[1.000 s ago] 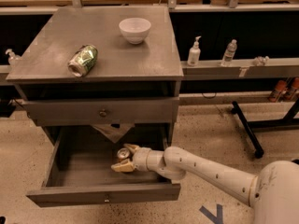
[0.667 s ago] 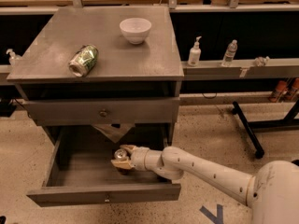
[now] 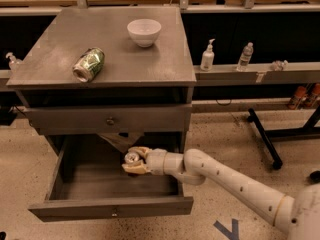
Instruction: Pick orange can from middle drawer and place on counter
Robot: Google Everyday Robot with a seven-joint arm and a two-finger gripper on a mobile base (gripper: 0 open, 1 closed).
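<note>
The cream claw (image 3: 134,160), inside the grey drawer (image 3: 95,181), clasps the orange can (image 3: 131,157), whose top is silver. The surface (image 3: 125,59) is scuffed grey. On it sit a green-and-white can (image 3: 89,64) and a plain white bowl (image 3: 144,31). The arm (image 3: 235,184) is white with dark dots.

Orange can (image 3: 131,157): small, silver top facing up and toward the camera, body mostly hidden; held inside the middle drawer (image 3: 98,186), toward its right rear, between the cream fingers (image 3: 135,169) of the gripper (image 3: 129,160), which close on it from either side. Middle drawer: grey wood, pulled fully open, bare floor, small knob on front board. Table (image 3: 131,62): flat scuffed grey cabinet top above the drawers.
</note>
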